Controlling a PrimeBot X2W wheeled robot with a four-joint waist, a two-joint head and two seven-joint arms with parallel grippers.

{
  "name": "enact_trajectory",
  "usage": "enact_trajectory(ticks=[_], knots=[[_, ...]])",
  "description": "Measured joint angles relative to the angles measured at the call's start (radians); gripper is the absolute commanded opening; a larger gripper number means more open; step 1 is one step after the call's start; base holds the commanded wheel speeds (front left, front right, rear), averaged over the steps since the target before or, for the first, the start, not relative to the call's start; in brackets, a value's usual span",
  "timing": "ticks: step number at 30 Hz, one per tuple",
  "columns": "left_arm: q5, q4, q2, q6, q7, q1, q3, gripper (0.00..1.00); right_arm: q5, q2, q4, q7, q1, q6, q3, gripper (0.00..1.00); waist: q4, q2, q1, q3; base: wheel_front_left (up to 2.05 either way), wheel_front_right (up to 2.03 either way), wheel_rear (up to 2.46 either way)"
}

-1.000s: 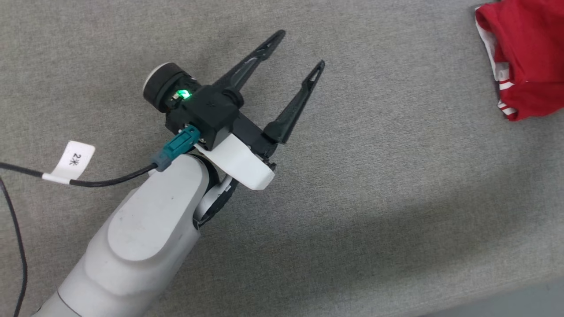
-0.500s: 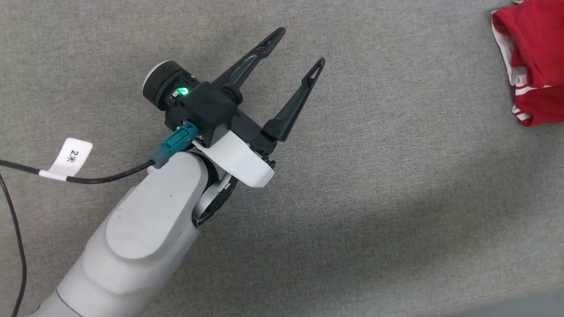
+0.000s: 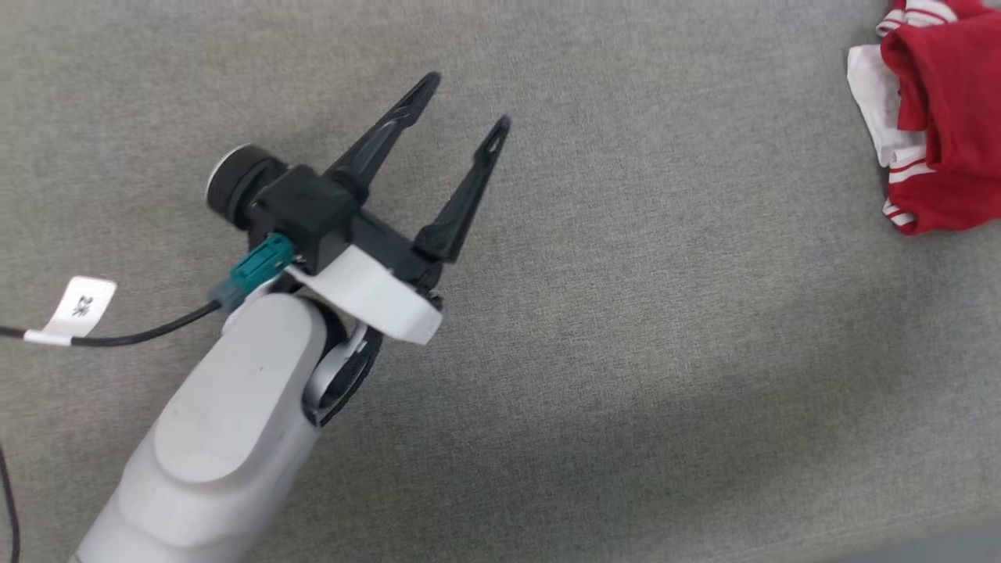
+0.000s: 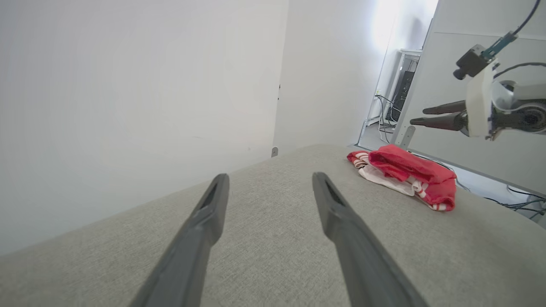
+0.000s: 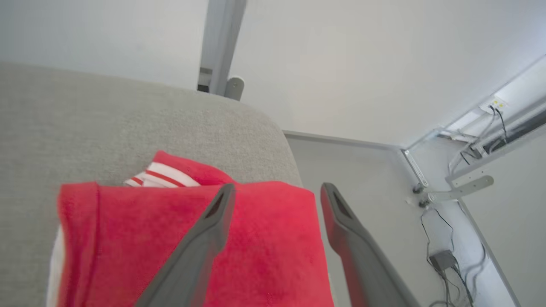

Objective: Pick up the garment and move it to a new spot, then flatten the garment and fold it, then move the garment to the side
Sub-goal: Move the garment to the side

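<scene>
The garment (image 3: 942,117) lies bunched and folded at the far right of the grey fabric surface (image 3: 626,313), red with a white sleeve and striped trim at its left edge. My left gripper (image 3: 465,100) hovers open and empty at centre left, well apart from it. In the left wrist view the left gripper (image 4: 269,177) points along the surface, with the garment (image 4: 405,170) ahead to the right and my right gripper (image 4: 418,117) hanging above it. In the right wrist view the right gripper (image 5: 277,189) stands open just over the garment (image 5: 256,247), holding nothing.
A black cable with a white tag (image 3: 78,305) trails from my left wrist. The garment sits near the surface's rounded end (image 5: 273,128), beyond which the floor holds cables (image 5: 443,260). A grey post (image 5: 219,42) and white walls stand behind. The surface's front edge (image 3: 938,539) shows at lower right.
The left gripper sits lower and further left in the head view than before, still open. The garment's visible edge shifted and shows more white sleeve and stripes; the camera may have moved.
</scene>
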Motion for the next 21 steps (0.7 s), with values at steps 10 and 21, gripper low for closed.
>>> enact_trajectory(ticks=[10, 21], knots=[[-0.035, -0.002, 0.009, 0.0, 0.0, 0.122, 0.127, 1.0, 0.109, 0.074, -0.11, -0.111, 0.072, 0.0, 0.063, 1.0, 0.034, 0.0, 0.0, -0.082, 0.0, 0.0, 0.0], [0.039, -0.063, -0.026, 0.0, 0.0, 0.296, 0.344, 1.0, 0.169, 0.124, -0.298, -0.171, 0.257, 0.0, 0.097, 1.0, 0.088, 0.0, 0.0, -0.181, 0.0, 0.0, 0.0]])
